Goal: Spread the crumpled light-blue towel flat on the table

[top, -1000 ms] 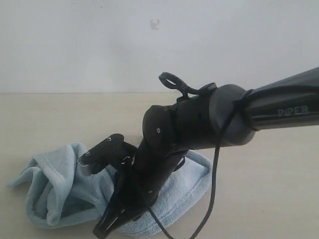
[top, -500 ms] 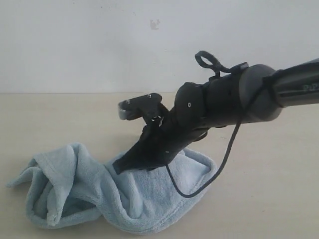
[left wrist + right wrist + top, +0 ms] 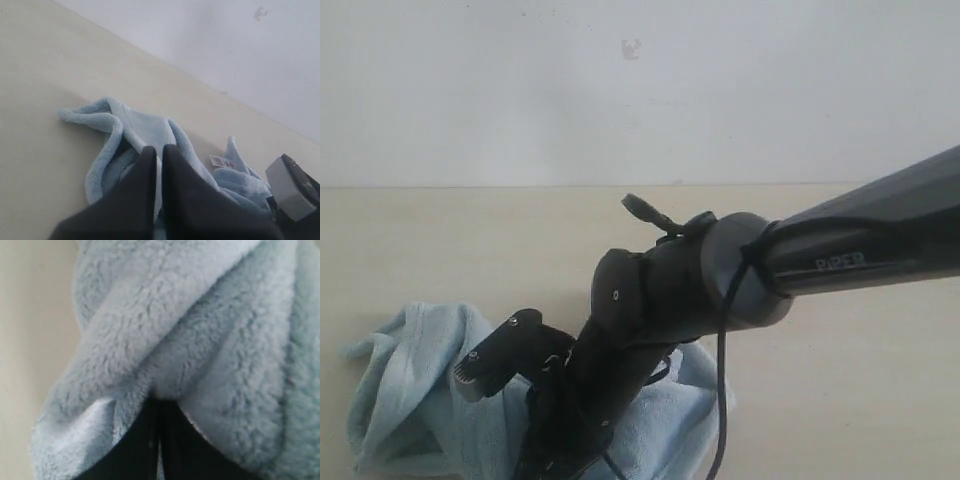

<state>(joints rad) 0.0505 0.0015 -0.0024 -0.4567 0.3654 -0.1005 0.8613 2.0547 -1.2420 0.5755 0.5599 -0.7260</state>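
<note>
Lowered again toward 7 o'clock, our right gripper, jaws together, probes the towel, apparently seeking an edge; we keep the left gripper closed.

The towel lies bunched on the surface at about 7 o'clock in the exterior view. The wall stands behind the surface at 12 o'clock. The right arm stretches from 3 o'clock down toward 7 o'clock and passes in front of the towel's middle and right part. We find the right pincer with its tips in among the towel's folds, seemingly touching the cloth. The left pincer hangs high, well clear of the towel. The tag lies at the towel's edge beside a raised fold.
</note>
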